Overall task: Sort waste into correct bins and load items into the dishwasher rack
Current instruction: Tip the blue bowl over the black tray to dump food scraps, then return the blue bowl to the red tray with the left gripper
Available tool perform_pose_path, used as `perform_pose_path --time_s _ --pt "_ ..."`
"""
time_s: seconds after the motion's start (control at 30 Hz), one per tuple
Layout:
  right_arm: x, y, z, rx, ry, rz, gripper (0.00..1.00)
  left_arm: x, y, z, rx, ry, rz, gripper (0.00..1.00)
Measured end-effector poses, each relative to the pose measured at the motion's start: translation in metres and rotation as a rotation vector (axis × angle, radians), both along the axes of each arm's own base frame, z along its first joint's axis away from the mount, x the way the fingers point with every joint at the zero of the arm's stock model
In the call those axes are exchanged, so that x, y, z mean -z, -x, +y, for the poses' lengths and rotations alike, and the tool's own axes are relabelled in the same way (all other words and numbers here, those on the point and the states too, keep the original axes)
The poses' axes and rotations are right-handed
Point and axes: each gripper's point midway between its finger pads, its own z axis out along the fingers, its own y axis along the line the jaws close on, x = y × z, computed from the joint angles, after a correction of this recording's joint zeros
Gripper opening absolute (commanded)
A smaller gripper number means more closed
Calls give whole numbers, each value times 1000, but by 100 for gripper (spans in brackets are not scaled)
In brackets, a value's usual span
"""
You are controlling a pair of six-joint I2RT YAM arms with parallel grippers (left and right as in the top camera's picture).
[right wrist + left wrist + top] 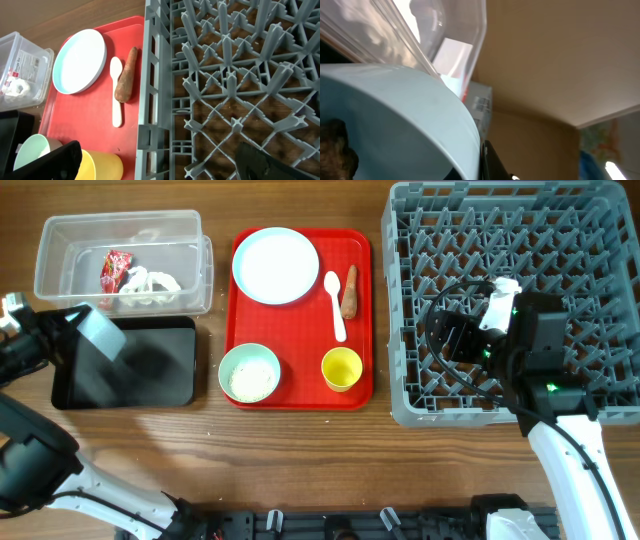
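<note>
Left of the red tray [300, 395], seen from overhead, the pale bowl [98, 330] covers one corner of the black tray [150, 370] and has the fingertips of the left gripper [62, 325] at its rim. The left wrist view is blurred: the same bowl and a dark brown lump [335, 150] run out at the bottom left, the clear tub [445, 30] at the top. Right of the red tray, the rack [225, 75] leaves the right wrist view on three sides. On the tray, the yellow cup [100, 167] is cut below, and a dark finger [50, 160] of the right gripper [157, 147] hides part of a second bowl [30, 147].
</note>
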Motion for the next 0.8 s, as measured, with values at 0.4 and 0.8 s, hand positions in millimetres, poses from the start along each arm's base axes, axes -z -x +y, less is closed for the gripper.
perform_pose_path --time_s 0.4,0.8 --pt "1 1 0 1 -2 9 100 -35 -5 -3 -29 175 -128 4" --pt "4 3 0 2 -1 21 100 -41 7 -17 -35 252 -64 4"
